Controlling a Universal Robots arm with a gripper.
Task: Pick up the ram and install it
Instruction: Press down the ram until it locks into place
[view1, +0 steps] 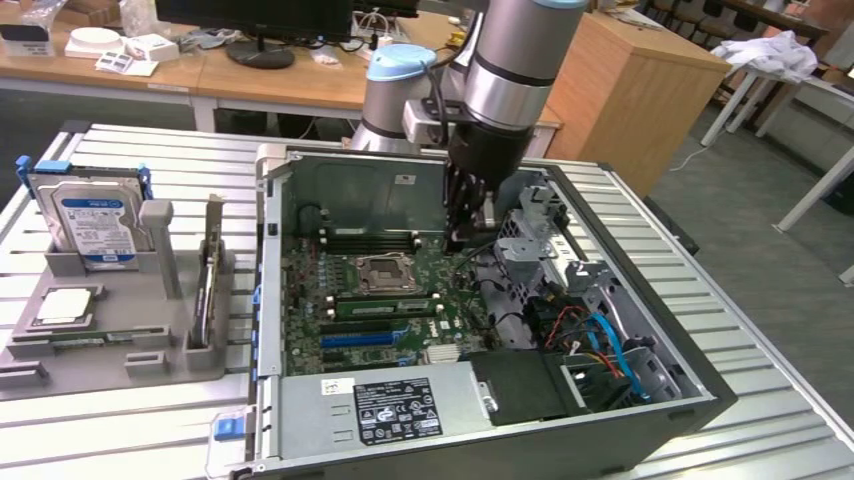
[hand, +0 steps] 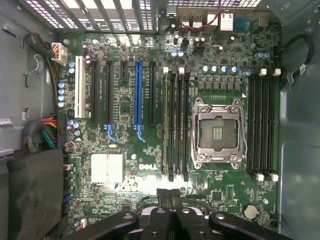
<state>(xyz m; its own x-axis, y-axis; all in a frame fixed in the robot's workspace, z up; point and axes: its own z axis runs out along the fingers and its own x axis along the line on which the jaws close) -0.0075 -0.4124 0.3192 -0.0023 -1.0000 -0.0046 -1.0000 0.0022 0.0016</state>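
Observation:
The ram is a narrow green stick seated on edge in the outermost of the memory slots beside the open processor socket. In the exterior view the ram lies just in front of that socket. My gripper hangs low inside the open computer case, over the motherboard's side toward the exterior view's right. Its black fingers are shut together with nothing between them, just past the end of the slots near the DELL logo.
The case walls ring the motherboard. A drive cage and cables crowd the exterior view's right. On the left, a grey tray carries a hard drive, a silver processor chip and an upright card.

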